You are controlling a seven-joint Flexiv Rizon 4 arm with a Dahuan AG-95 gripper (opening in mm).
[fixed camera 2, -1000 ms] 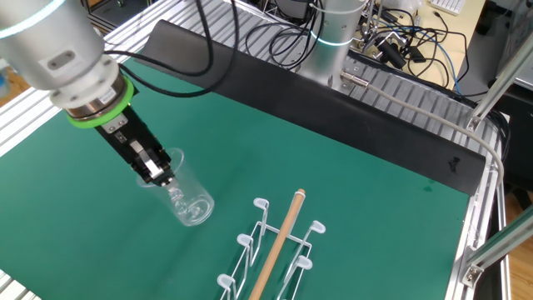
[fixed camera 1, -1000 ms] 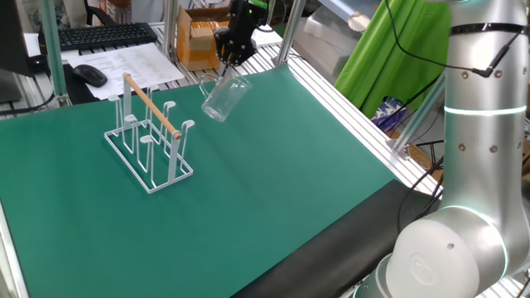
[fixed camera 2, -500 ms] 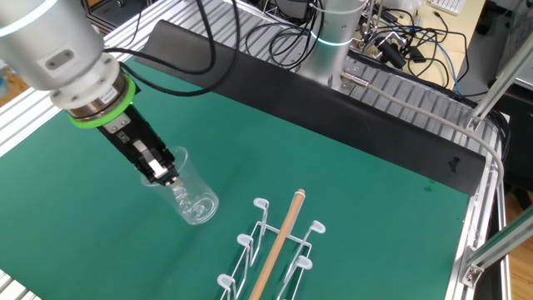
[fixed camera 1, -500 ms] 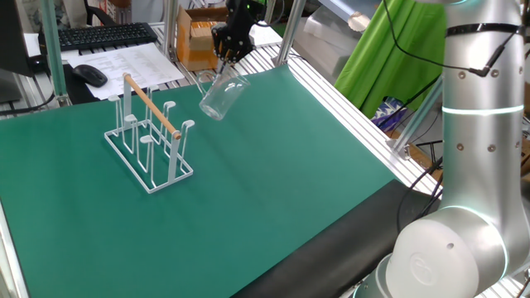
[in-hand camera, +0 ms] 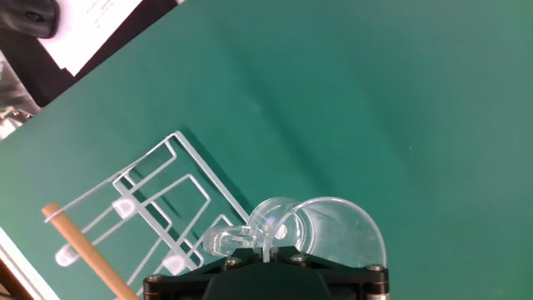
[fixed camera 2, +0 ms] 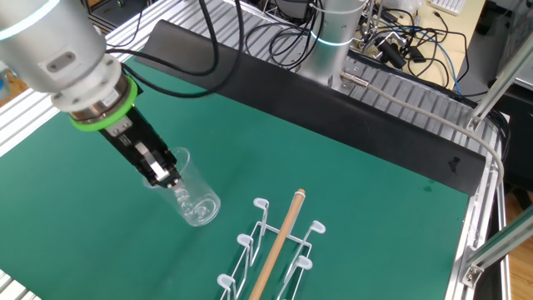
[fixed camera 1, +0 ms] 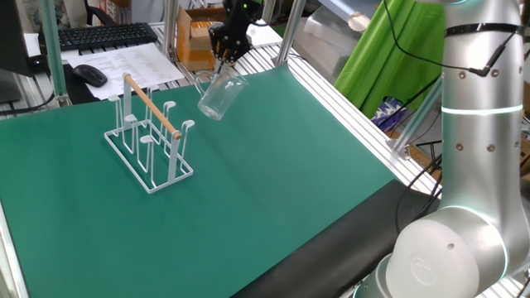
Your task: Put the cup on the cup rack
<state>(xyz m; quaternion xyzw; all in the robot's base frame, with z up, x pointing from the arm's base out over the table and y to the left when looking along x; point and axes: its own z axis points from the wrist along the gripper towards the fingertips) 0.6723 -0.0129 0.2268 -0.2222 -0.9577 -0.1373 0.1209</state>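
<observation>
The jaws are pinched nearly together on the rim of the cup [fixed camera 2: 190, 197], and the gripper [fixed camera 2: 164, 176] holds that clear glass mug in the air above the green mat [fixed camera 1: 273, 165]. In the other fixed view the black fingers come down at a slant from the upper left and bite the near edge of the mug's mouth, so the glass hangs below and to the right of the fingertips, tilted, with its thick base lowest and pointing toward the cup rack [fixed camera 2: 275, 250]. In one fixed view the same grip shows from the opposite side: the gripper [fixed camera 1: 225, 56] sits at the top of the cup [fixed camera 1: 217, 95], whose body slopes down and to the left, clear of the mat. The hand view looks along the fingers and shows the cup [in-hand camera: 321, 229] right against the black gripper body at the bottom edge, its round wall to the right and its small curled handle [in-hand camera: 226, 241] sticking out to the left, toward the rack. The cup rack [fixed camera 1: 149, 136] stands on the mat beside the mug and apart from it, a white wire frame with upright pegs and a light wooden rod [fixed camera 1: 151, 106] running along its top; no peg touches the glass. Behind the mat's far edge in one fixed view lie a keyboard [fixed camera 1: 106, 35], a mouse [fixed camera 1: 89, 74] and sheets of paper [fixed camera 1: 132, 62]
</observation>
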